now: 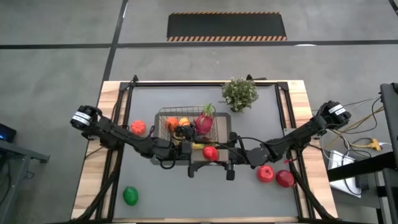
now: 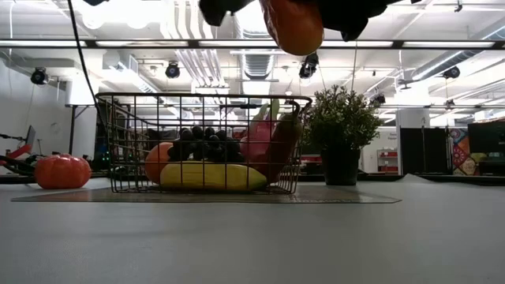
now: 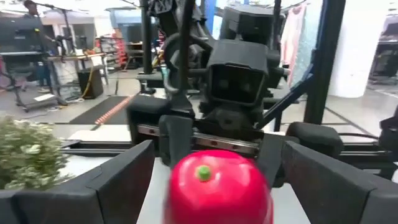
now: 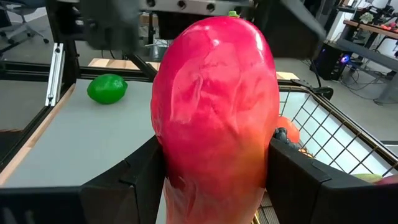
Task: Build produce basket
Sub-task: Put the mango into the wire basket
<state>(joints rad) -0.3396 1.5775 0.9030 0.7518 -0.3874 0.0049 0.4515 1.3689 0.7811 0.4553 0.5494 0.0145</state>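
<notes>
Mid-handover beside the basket (image 1: 189,127): right gripper (image 1: 219,151) clamped on the mango (image 4: 214,106), left gripper (image 1: 198,149) wide open, empty. Next: closing left, releasing right.

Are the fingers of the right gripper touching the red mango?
Touching. In the right wrist view the red mango sits between the right gripper fingers, and both press against its sides with no gap.

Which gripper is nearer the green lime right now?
Left. The left gripper, open, sits at the basket's front edge, on the lime's side. The right gripper holds the red-orange fruit beyond it.
</notes>
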